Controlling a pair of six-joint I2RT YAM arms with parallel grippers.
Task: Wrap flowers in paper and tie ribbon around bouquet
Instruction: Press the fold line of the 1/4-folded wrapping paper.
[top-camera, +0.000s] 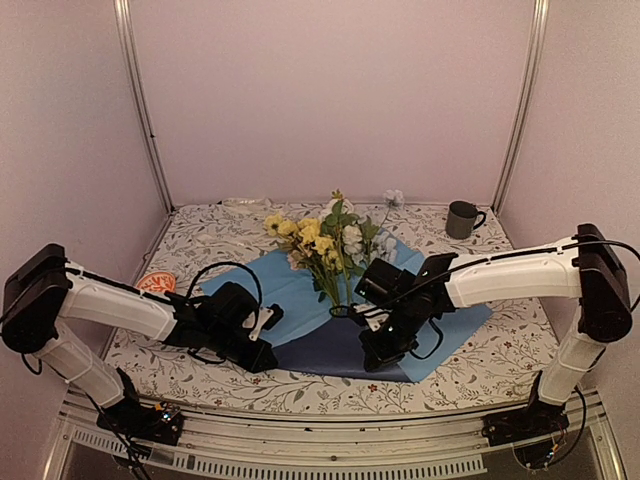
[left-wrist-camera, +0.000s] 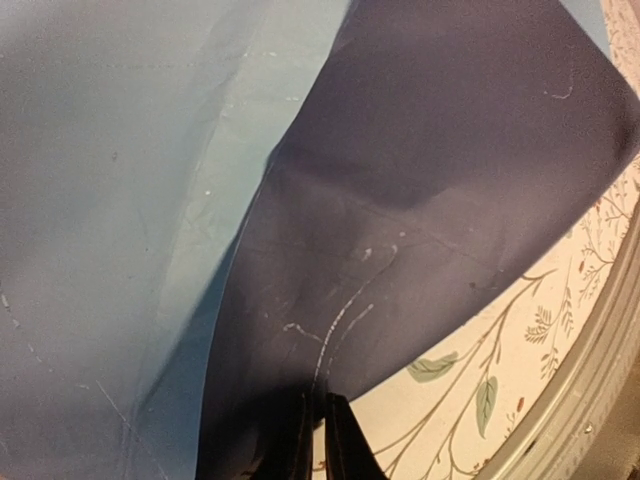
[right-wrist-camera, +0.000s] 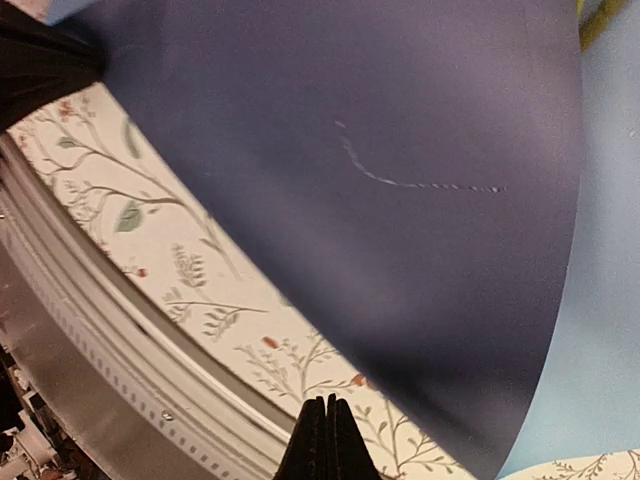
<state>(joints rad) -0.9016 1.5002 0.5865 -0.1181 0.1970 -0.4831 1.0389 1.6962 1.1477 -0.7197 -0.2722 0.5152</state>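
Left jaws pinch paper (left-wrist-camera: 430, 190) edge; right jaws pressed together, empty; stem ends of flowers (top-camera: 325, 243) indistinct.

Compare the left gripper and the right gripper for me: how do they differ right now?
The left gripper is shut on the navy edge of the paper; the right gripper is shut on nothing. The left gripper's tips meet the paper; the right gripper's tips hang over the tablecloth, short of the paper. Both have their jaws closed at the sheet's near side.
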